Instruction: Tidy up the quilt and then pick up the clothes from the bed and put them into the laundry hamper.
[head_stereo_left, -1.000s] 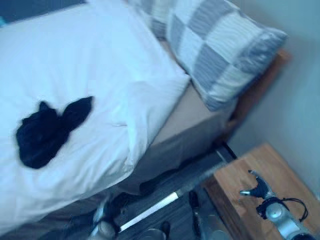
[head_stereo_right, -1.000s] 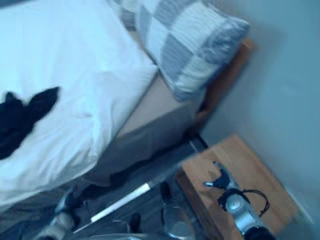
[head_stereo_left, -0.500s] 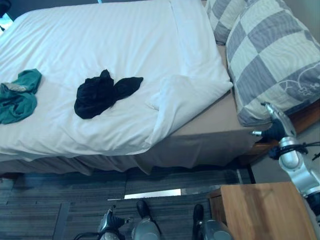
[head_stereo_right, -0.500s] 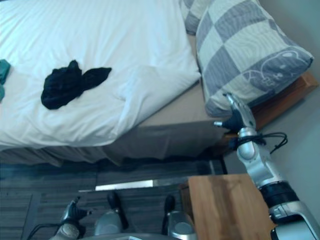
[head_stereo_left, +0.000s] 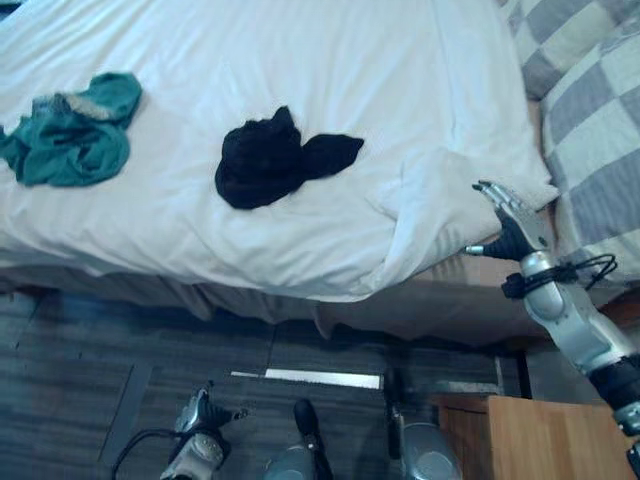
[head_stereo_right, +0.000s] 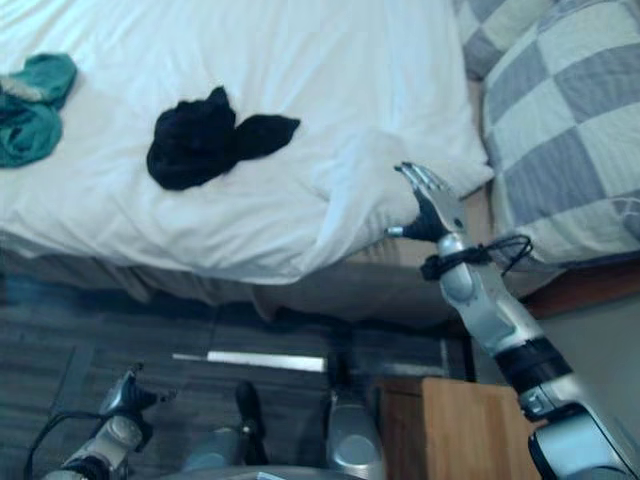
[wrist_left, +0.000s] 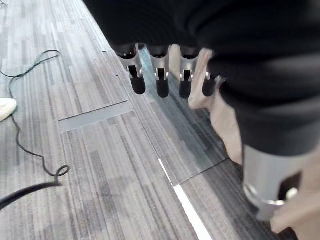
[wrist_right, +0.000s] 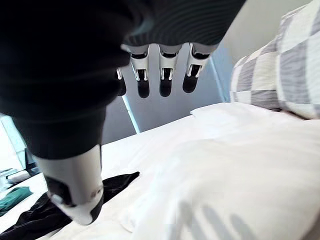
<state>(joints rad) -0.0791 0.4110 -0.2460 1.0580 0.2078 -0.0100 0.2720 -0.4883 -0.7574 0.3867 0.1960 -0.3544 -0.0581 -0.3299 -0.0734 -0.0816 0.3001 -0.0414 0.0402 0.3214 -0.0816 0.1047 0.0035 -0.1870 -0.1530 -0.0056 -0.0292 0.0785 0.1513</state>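
A white quilt (head_stereo_left: 300, 90) covers the bed, its near right corner folded back into a thick flap (head_stereo_left: 440, 200). A black garment (head_stereo_left: 275, 158) lies crumpled on the quilt's middle, and a green garment (head_stereo_left: 75, 140) lies further left. My right hand (head_stereo_left: 508, 218) hangs open just beside the folded corner, fingers straight and holding nothing; in its wrist view the flap (wrist_right: 240, 185) and black garment (wrist_right: 75, 205) lie past the fingers (wrist_right: 165, 75). My left hand (head_stereo_left: 205, 425) is low over the floor, open and empty.
Two grey-and-cream checked pillows (head_stereo_right: 565, 130) lie at the bed's right end. A wooden nightstand (head_stereo_left: 555, 440) stands at the lower right beside the bed. Bare tan mattress (head_stereo_left: 470, 275) shows under the folded corner. Grey plank floor (wrist_left: 100, 165) runs along the bed's near side.
The camera has swung, shifting the bed rightward in view. My right hand has risen from over the nightstand to the quilt's folded corner. The clothes have not moved.
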